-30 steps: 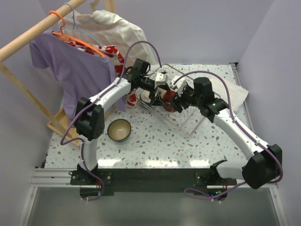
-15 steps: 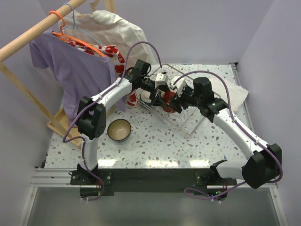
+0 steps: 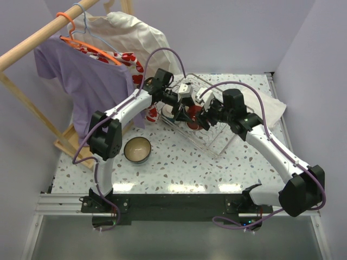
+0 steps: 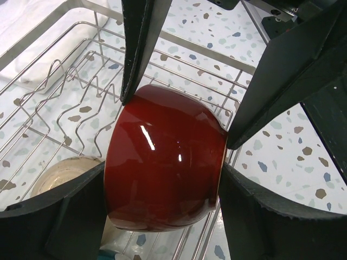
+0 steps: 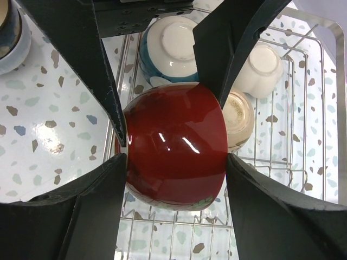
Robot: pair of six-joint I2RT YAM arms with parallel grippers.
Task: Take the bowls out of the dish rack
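Note:
The dark red bowl (image 3: pixel 191 114) hangs on its side over the dish rack (image 3: pixel 217 142). My left gripper (image 4: pixel 162 181) and my right gripper (image 5: pixel 176 162) both clamp it, each pair of fingers touching its sides from opposite ends. In the top view the left gripper (image 3: pixel 184 104) and the right gripper (image 3: pixel 203 117) meet over the rack. In the rack (image 5: pixel 320 108) lie a teal-banded bowl (image 5: pixel 168 51), a white bowl (image 5: pixel 264 67) and a beige bowl (image 5: pixel 241 120). A dark blue patterned bowl (image 5: pixel 8 32) stands on the table outside the rack.
A dark bowl with a pale inside (image 3: pixel 137 149) stands upright on the table at the front left. A wooden clothes rail (image 3: pixel 32 40) with hung garments fills the back left. A white cloth (image 3: pixel 277 110) lies by the rack's right side.
The left gripper has closed on the dark red bowl over the rack, which the right gripper still holds; the left arm's wrist has shifted very slightly.

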